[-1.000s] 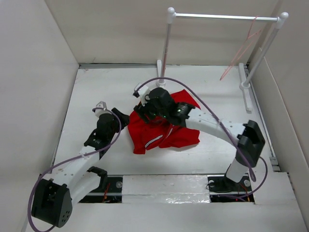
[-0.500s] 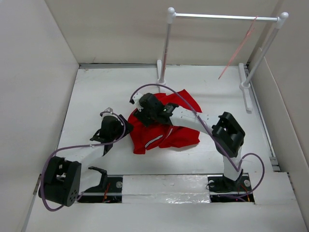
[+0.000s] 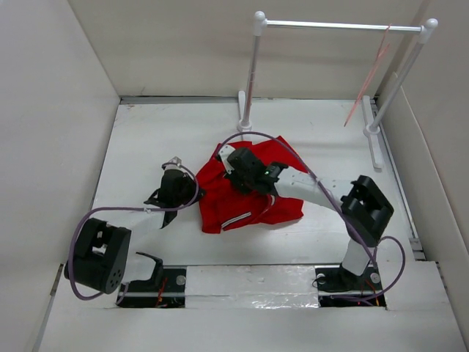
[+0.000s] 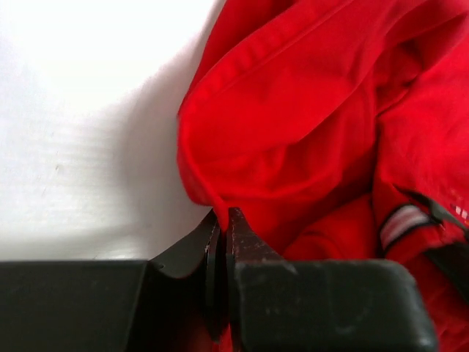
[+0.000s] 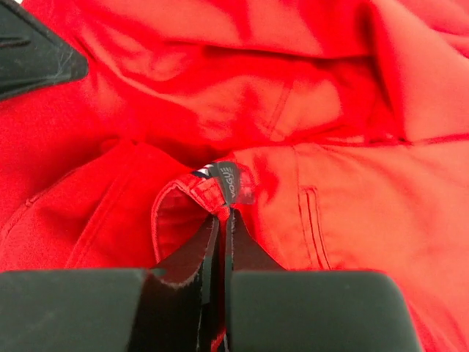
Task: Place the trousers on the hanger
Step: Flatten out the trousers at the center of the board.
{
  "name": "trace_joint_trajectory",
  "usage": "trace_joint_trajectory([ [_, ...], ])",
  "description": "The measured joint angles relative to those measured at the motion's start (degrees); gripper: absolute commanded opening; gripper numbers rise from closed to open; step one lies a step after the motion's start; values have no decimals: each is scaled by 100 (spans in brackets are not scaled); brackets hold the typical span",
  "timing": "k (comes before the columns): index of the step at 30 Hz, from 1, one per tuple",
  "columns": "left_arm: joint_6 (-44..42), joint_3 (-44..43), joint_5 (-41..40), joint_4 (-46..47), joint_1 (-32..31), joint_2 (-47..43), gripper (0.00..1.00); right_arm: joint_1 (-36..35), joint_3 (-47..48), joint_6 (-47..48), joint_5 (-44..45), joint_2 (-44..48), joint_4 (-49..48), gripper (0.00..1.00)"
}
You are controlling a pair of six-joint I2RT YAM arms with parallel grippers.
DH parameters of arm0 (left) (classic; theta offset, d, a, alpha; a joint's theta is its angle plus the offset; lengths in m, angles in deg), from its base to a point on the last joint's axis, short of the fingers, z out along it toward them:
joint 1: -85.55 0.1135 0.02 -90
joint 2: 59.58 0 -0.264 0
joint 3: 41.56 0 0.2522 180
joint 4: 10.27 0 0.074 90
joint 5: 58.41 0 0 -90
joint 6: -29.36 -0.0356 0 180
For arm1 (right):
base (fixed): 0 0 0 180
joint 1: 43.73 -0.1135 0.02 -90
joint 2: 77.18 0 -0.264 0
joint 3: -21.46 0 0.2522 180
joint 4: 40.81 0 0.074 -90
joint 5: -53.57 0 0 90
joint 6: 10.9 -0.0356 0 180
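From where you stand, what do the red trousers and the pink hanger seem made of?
The trousers: soft matte woven cloth, judging by folds, creases and stitched seams. The hanger: thin, pale pink, perhaps coated wire or plastic; too small to tell.

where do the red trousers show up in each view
top external: trousers crumpled at centre.
left wrist: trousers fill the right side, left tool pinching a fold.
right wrist: trousers fill the frame, right tool pinching them.
shared landmark: white stripe trim, also in left wrist; right wrist doesn't show it.
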Motion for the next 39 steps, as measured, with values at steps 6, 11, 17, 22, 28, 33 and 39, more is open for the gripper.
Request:
trace_joint_trajectory([
  [6, 243, -428, -564, -457, 22, -815, 0, 76, -518, -160, 247, 1499, -81, 0],
  [11, 455, -1097, -1403, -955, 492, -1978, 0, -210, -745, -317, 507, 3707, -133, 0],
  [17, 671, -1808, -2527, -1532, 896, -2935, 0, -304, -911, -938, 1062, 5956, -83, 0],
  [22, 640, -2332, -3381, -1827, 929, -3226, 0, -223, -1517, -1714, 2210, 7195, 203, 0],
  [28, 691, -2549, -3901, -1727, 979, -2511, 0, 787, -2881, -2470, 3383, 7326, 492, 0],
  [33, 649, -3237, -4013, -1650, 981, -813, 0, 2778, -3707, -2677, 3254, 6647, 66, 0],
  [39, -37, -4544, -4118, -1805, 977, 767, 2, 5335, -4028, -2907, 1893, 5565, -1005, 0],
])
